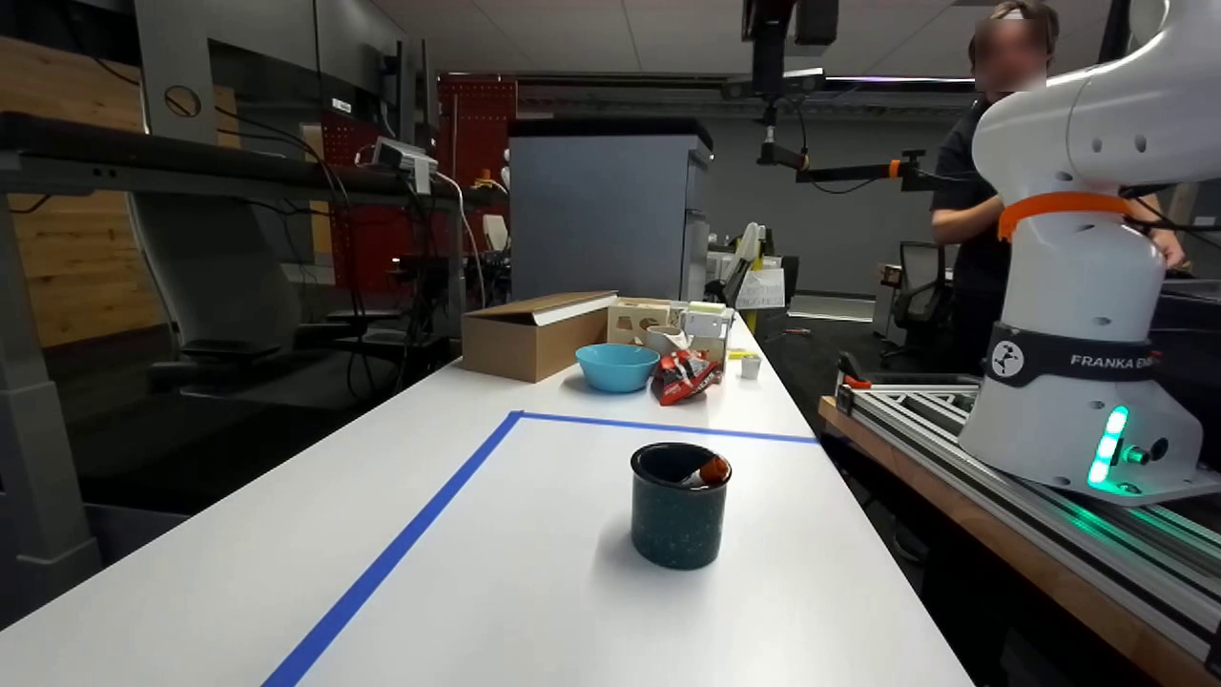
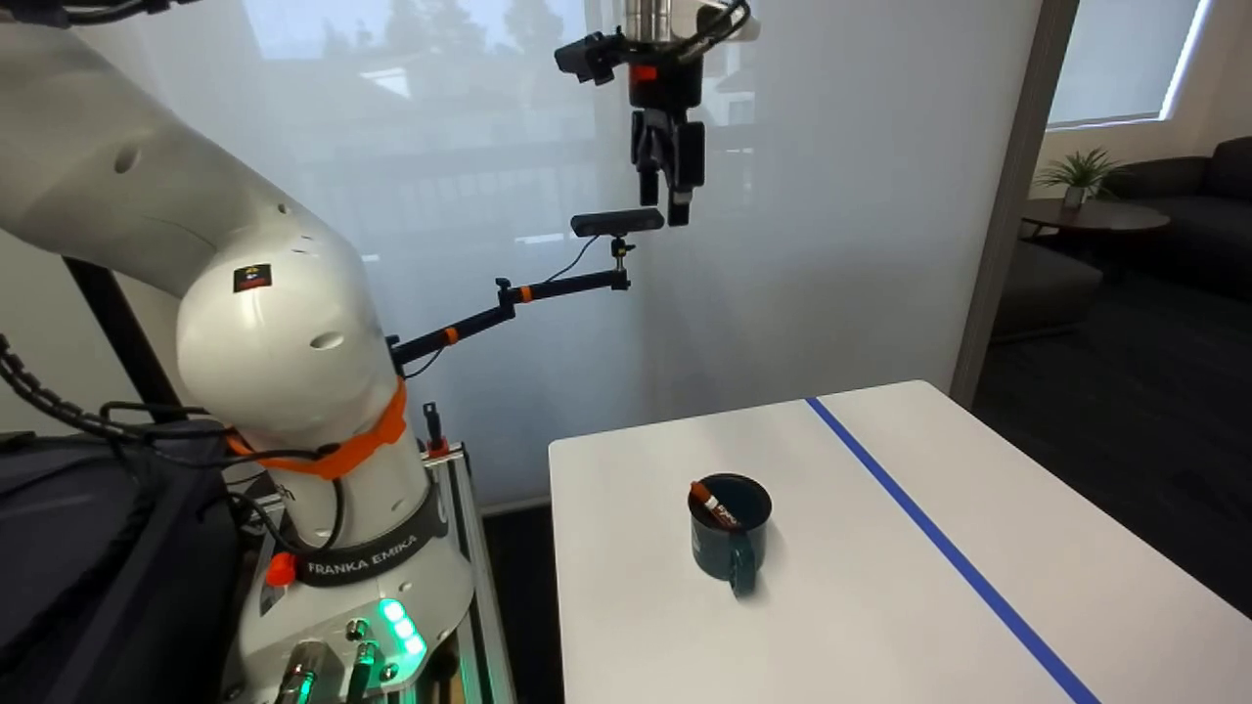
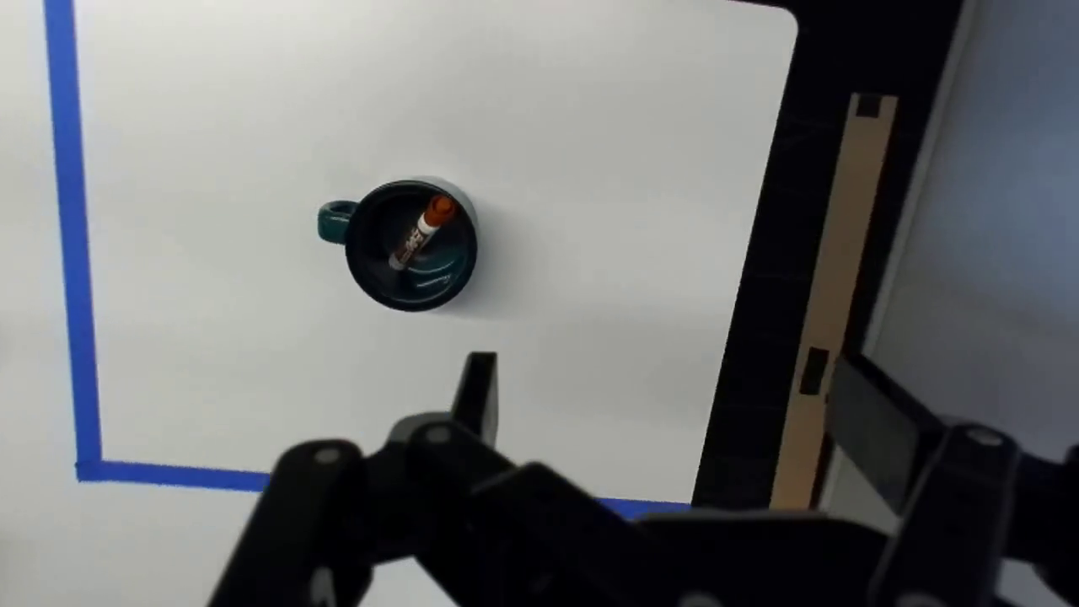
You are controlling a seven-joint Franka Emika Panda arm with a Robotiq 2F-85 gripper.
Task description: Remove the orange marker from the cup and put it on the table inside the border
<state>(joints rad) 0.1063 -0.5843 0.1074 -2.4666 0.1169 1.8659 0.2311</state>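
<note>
At nine o'clock in my wrist view, the blue border (image 3: 74, 253) is running along the white table (image 3: 607, 194) and turning its corner near eight o'clock. Toward ten o'clock, inside that border, the dark green cup (image 3: 440, 271) is standing upright, its handle (image 3: 332, 223) pointing between nine and ten. I'm seeing the orange marker (image 3: 419, 239) leaning inside the cup, its cap (image 3: 440, 211) lying toward one o'clock. At five o'clock my gripper (image 3: 670, 388) is hanging well above the table, its fingers (image 3: 874, 430) standing wide apart and gripping nothing

One marker (image 1: 709, 471), one dark mug (image 1: 677, 525), one blue bowl (image 1: 617, 370) at its eleven o'clock in an exterior view, one packet (image 1: 683, 379)
</note>
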